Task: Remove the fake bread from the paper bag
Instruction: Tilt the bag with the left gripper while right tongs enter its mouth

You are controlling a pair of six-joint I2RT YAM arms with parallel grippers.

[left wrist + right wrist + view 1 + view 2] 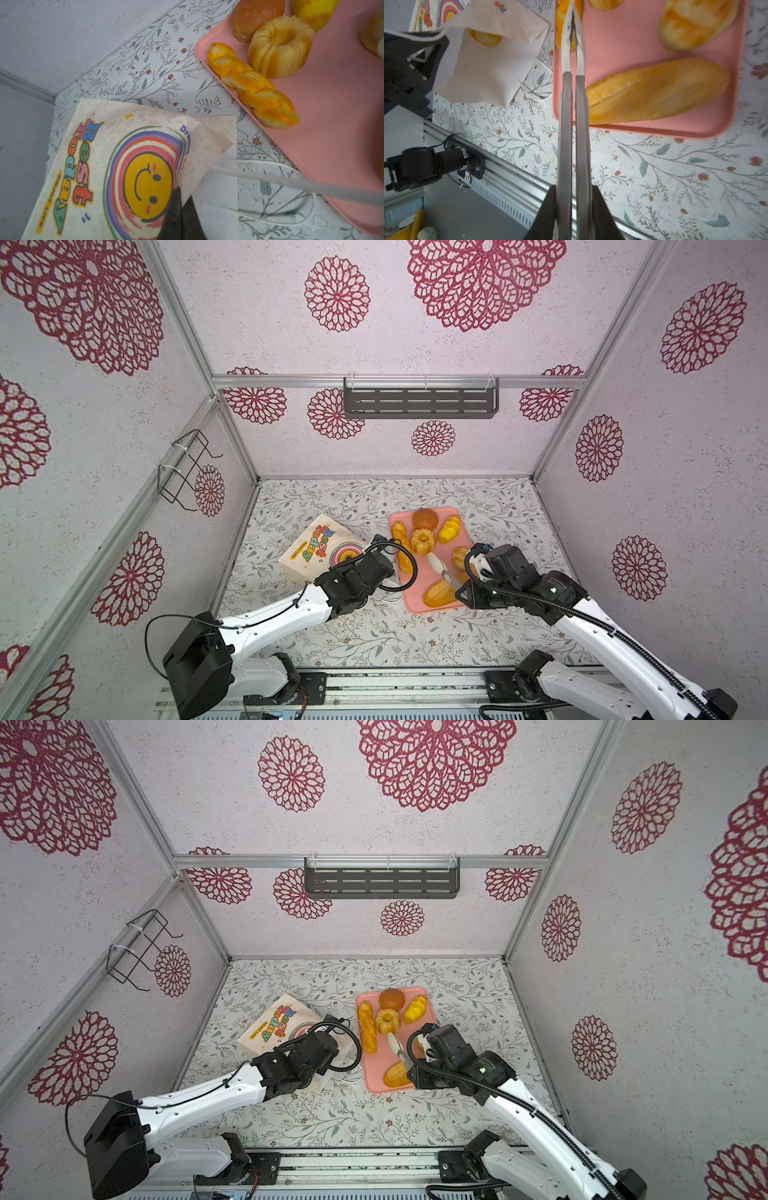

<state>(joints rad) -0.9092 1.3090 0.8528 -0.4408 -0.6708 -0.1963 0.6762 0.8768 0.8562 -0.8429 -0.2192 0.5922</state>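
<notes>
Cream paper bag (309, 556) on its side, fake bread (423, 540) mostly alongside

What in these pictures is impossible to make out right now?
- What's left in the bag: right wrist view shows one bread piece at the mouth; paper hides anything deeper.
- Left gripper: its own arm covers it in both top views; the left wrist view's edge cuts off all but the jaws' tips.
- A bun on the tray: half hidden by the right arm in a top view.

High stereo pair, close wrist views, common tray (332, 124)
</notes>
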